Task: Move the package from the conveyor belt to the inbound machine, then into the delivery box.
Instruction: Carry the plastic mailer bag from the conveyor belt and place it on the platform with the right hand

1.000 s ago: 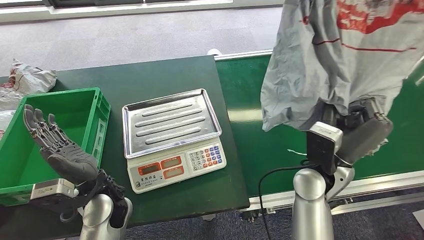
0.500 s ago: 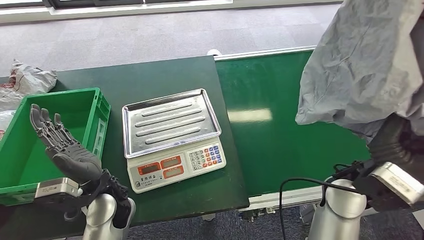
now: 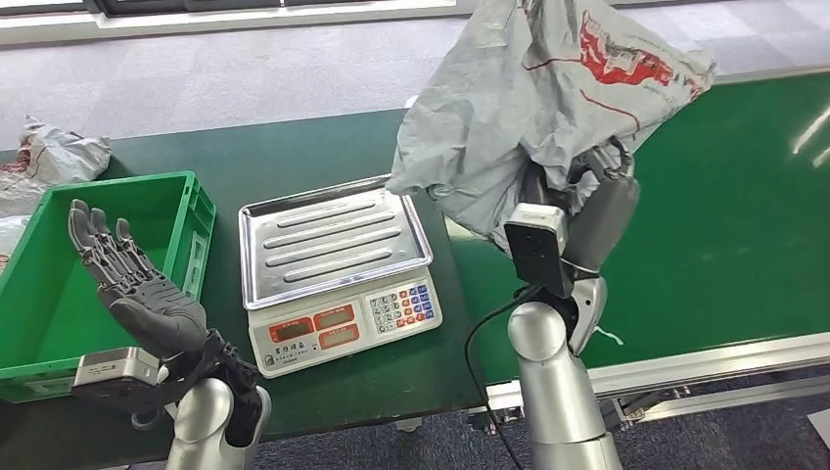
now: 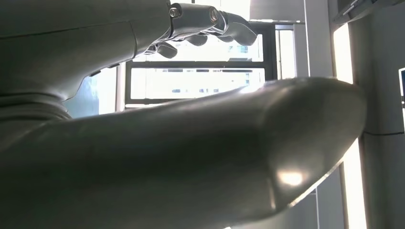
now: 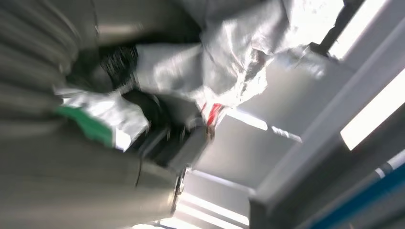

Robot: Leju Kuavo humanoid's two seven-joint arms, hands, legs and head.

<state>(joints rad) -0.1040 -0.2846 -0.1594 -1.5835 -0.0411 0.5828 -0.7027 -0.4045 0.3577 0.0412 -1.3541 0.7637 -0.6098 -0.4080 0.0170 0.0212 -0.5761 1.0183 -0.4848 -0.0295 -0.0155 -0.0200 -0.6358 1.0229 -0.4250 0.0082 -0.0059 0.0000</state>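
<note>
we see a pale grey package (image 3: 529,108) with red printing (image 3: 612,54) across its upper side. the conveyor belt (image 3: 724,225) is bright green with silver rails. the bench (image 3: 294,147) is dark green. the inbound machine (image 3: 338,269) has a shiny silver ribbed tray and a white front with orange-red display windows and a keypad of white, blue and red keys. the delivery box (image 3: 108,196) is bright green. the left robot hand (image 3: 132,284) is dark grey, and both arms are silver. the floor (image 3: 245,69) is light grey, and a crumpled grey bag (image 3: 59,152) with red marks lies on the bench.
</note>
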